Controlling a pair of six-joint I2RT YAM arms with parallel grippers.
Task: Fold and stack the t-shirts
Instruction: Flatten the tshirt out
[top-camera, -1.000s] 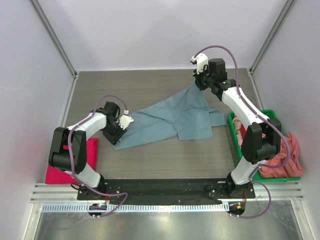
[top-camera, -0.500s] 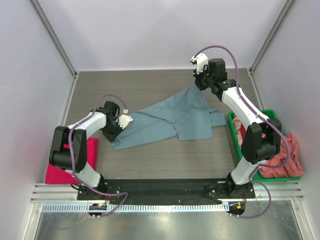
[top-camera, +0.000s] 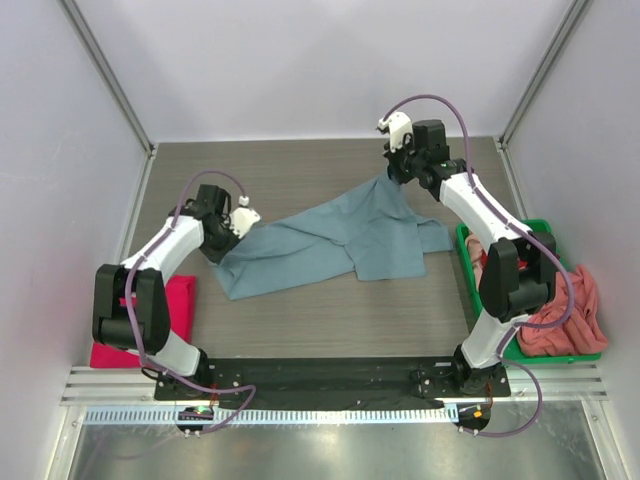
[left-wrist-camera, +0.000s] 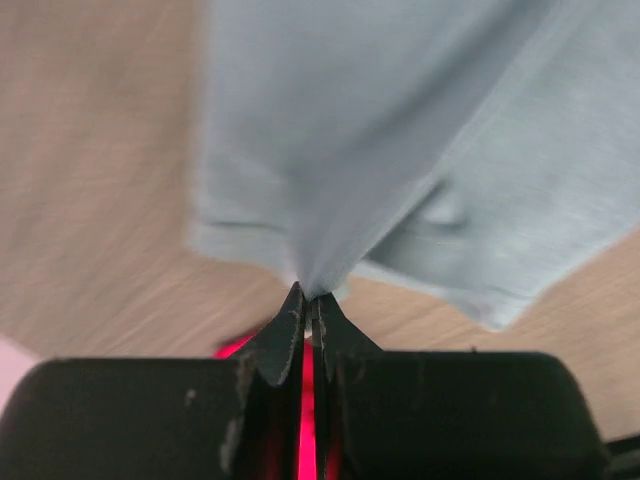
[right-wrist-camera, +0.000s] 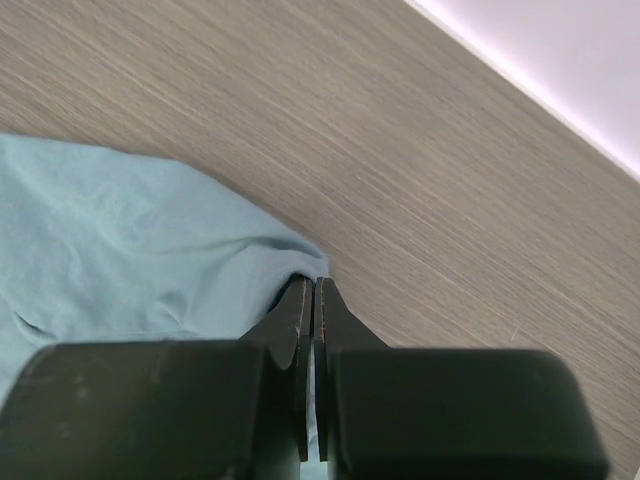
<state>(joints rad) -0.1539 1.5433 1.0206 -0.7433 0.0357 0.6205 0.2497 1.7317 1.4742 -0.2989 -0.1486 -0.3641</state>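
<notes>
across the middle of the table, the grey-blue t-shirt lies rumpled between both arms. the left gripper is clamped tight on its left edge, the right gripper on its far corner. let go of the far corner and draw the left edge toward the back. whether each holds hem or sleeve is unclear, and the left wrist view is blurred.

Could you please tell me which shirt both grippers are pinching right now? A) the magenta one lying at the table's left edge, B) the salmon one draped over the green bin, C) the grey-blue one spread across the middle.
C: the wrist views show the left gripper and the right gripper each shut on cloth at opposite ends of the grey-blue shirt.
</notes>
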